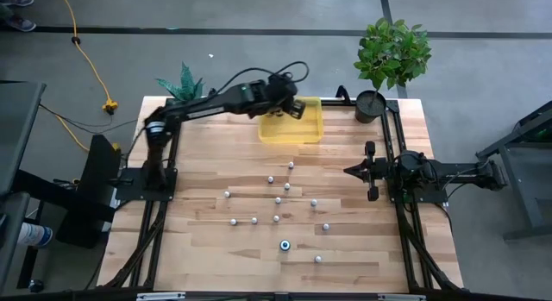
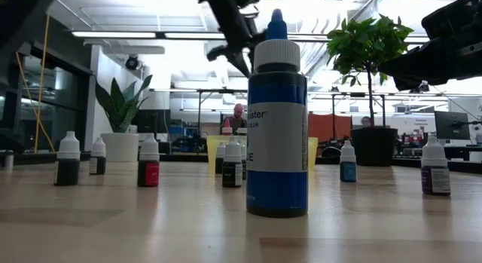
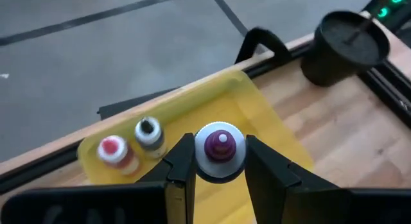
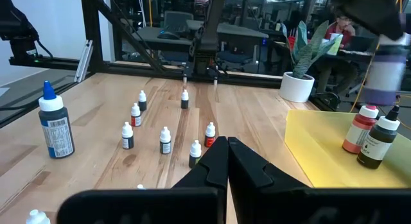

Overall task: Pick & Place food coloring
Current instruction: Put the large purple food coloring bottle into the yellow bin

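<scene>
The left gripper (image 3: 219, 161) is closed on a purple-capped bottle (image 3: 220, 147) and holds it above the yellow tray (image 1: 309, 128) at the upper middle of the high view, where a red-capped bottle (image 3: 112, 149) and a dark-capped bottle (image 3: 148, 129) already stand. To place it well, I would lower it straight onto bare tray floor clear of those two, and part the fingers only once its base is down. The right gripper (image 4: 228, 161) waits pinched together on nothing at the right edge, with the other bottles (image 1: 277, 200) scattered mid-table.

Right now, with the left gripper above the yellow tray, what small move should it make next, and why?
Probably lower, then open. The left gripper is shut on a purple-capped bottle over the yellow tray, beside two bottles already standing inside. The right gripper waits shut at the table's right side.
</scene>
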Robot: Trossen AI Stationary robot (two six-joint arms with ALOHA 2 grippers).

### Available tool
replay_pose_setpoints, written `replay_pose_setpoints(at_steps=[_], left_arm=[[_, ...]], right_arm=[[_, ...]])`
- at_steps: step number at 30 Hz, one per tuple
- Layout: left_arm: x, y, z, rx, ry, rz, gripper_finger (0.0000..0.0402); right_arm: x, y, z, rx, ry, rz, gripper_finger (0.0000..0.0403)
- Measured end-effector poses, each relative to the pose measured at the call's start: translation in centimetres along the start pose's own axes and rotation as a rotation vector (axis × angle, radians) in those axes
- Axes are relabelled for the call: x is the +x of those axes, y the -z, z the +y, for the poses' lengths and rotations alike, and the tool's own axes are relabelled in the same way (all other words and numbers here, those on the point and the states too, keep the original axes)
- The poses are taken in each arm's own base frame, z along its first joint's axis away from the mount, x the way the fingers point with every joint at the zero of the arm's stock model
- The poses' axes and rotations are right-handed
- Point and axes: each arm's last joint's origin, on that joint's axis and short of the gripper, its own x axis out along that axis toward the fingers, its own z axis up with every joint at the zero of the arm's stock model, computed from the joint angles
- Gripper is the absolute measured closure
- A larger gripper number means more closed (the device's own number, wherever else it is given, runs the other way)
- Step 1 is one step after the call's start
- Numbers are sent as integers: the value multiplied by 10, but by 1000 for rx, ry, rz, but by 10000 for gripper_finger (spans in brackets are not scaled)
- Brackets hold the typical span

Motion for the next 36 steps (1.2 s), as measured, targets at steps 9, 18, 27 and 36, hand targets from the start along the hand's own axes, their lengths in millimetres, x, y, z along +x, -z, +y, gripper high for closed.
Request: replay_pose_setpoints(at_steps=[9, 18, 27, 36], left_arm=[[41, -3, -15, -40, -134, -6, 315], [66, 11, -18, -134, -217, -20, 314], [87, 24, -20, -161, -257, -19, 314], [95, 26, -18, -166, -266, -19, 314]], right_arm=[[0, 0, 0, 0, 0, 0, 402], [0, 0, 0, 0, 0, 0, 402], [0, 0, 0, 0, 0, 0, 402], [0, 0, 0, 0, 0, 0, 402]])
